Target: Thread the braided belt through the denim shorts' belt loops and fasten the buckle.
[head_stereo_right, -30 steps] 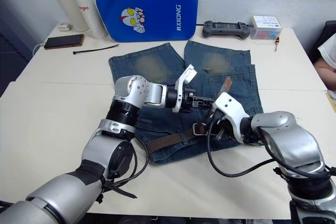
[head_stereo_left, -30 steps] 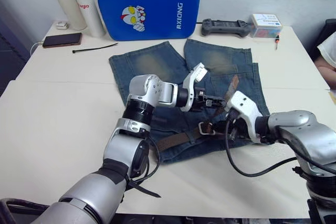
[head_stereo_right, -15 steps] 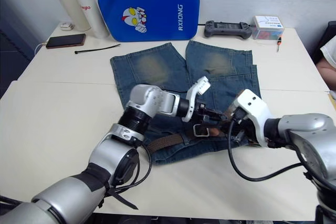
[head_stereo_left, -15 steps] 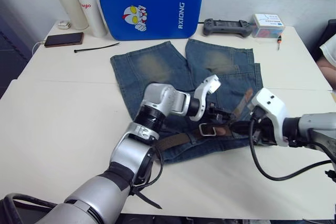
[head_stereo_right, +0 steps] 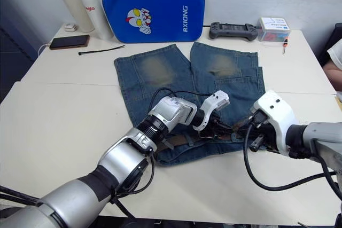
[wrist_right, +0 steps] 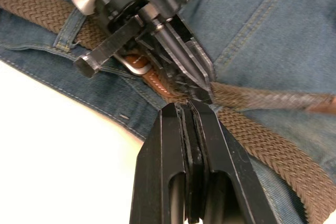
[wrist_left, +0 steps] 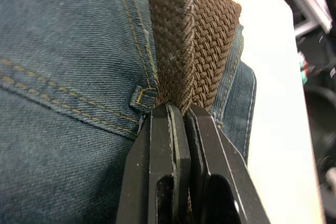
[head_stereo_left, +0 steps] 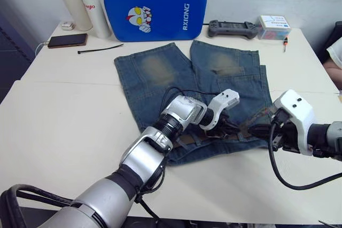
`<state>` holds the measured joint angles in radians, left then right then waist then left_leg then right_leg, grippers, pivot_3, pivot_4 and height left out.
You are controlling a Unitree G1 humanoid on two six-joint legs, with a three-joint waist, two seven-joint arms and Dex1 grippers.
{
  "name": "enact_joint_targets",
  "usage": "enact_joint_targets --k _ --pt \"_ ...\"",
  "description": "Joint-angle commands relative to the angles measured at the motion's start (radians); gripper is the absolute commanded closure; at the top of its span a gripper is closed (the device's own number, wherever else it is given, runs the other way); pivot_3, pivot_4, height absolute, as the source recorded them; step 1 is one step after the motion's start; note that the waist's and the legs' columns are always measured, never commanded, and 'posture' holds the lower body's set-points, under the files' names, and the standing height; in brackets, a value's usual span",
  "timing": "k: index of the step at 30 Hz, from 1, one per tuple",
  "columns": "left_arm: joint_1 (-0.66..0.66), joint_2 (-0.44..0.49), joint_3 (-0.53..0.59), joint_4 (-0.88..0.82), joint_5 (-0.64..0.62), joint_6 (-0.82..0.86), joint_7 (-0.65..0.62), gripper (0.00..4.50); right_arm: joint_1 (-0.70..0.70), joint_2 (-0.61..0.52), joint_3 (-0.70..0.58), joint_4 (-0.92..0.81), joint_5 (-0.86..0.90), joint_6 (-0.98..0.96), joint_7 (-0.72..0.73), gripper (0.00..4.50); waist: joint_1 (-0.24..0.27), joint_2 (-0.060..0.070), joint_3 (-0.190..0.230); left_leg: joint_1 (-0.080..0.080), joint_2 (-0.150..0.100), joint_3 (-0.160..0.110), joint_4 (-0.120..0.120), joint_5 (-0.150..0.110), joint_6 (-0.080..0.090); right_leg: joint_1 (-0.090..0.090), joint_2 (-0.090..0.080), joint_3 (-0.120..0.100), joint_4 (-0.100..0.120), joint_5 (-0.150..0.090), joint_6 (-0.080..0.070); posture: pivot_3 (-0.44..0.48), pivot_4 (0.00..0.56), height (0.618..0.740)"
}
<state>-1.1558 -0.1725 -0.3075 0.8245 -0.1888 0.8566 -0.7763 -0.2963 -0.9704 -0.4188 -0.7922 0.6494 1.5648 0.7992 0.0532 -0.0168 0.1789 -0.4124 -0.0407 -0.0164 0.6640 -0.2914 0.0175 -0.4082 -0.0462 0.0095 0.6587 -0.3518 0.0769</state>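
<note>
The left gripper (wrist_left: 178,109) pinches the braided belt (wrist_left: 197,51); the right gripper (wrist_right: 191,106), seemingly pressed together there too, should pull steadily along the waistband.

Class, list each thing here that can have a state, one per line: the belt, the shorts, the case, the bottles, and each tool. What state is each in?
braided belt: in a waistband loop, unfastened
denim shorts: spread flat
left tool: shut on braided belt
right tool: shut on braided belt
blue case: closed, upright
two bottles: capped, standing
</note>
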Motion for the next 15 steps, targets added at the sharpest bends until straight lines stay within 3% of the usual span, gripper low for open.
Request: enact_joint_targets --k 1,8,15 --pt "0.016 0.032 0.021 -0.025 -0.005 0.084 -0.019 4.5 -0.011 0.002 -0.027 -0.02 0.03 -0.006 -0.016 4.47 -0.002 0.0 0.0 0.0 0.0 0.0 0.0 0.0 0.0 0.0 0.0 0.0 0.0 0.0 0.0 0.0 0.15 0.74" --pt "0.017 0.196 0.086 -0.302 -0.139 0.385 -0.103 4.5 -0.027 -0.001 0.007 0.015 0.072 -0.066 -0.022 4.47 -0.033 0.0 0.0 0.001 0.001 0.0 -0.001 0.001 -0.001 -0.001 0.001 0.001 0.004 -0.001 -0.001 0.0 0.15 0.74" --pt "0.067 0.277 0.141 -0.478 -0.205 0.512 -0.056 4.5 -0.038 -0.003 0.075 0.07 0.088 -0.158 -0.021 4.47 -0.026 0.001 -0.001 0.001 0.0 0.0 0.0 0.001 0.0 -0.001 0.001 0.001 0.005 -0.001 -0.001 0.0 0.15 0.74"
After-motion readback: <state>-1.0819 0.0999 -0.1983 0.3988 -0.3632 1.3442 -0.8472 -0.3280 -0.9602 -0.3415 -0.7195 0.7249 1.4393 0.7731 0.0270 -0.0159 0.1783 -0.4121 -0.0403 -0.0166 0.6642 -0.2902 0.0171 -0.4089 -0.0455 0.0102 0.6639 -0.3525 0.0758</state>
